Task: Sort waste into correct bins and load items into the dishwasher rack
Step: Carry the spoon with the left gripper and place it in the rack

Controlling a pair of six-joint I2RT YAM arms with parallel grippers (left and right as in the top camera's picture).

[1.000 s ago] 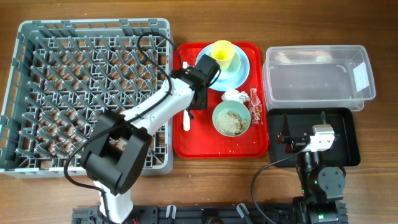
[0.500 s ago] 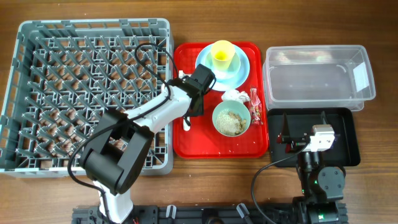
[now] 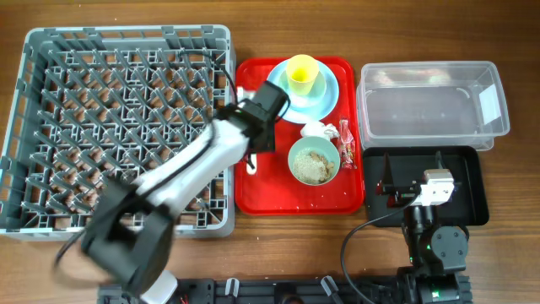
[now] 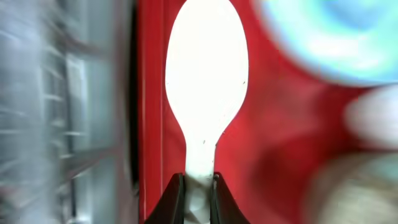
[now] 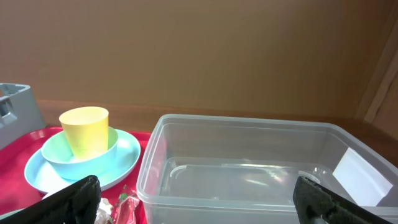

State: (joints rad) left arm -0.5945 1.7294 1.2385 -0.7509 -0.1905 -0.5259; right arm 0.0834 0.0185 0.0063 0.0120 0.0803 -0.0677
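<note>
Left wrist view: a smooth, oval-bowled white plastic spoon (image 4: 207, 74) is pinched at its narrow neck by the left hand (image 4: 198, 186), closed tight, at the left edge of the glossy flat red tray (image 4: 273, 124), beside the grey lattice rack (image 3: 126, 34). The right hand (image 5: 196, 208) is held wide open and empty, facing the clear rectangular tub (image 5: 249, 180).

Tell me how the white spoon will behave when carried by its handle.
The white plastic spoon looks thin and probably light, so it should lift easily. The left pincer clamps only its narrow handle, so the broad scoop end may pivot in the grip. Its smooth surface could slip.
</note>
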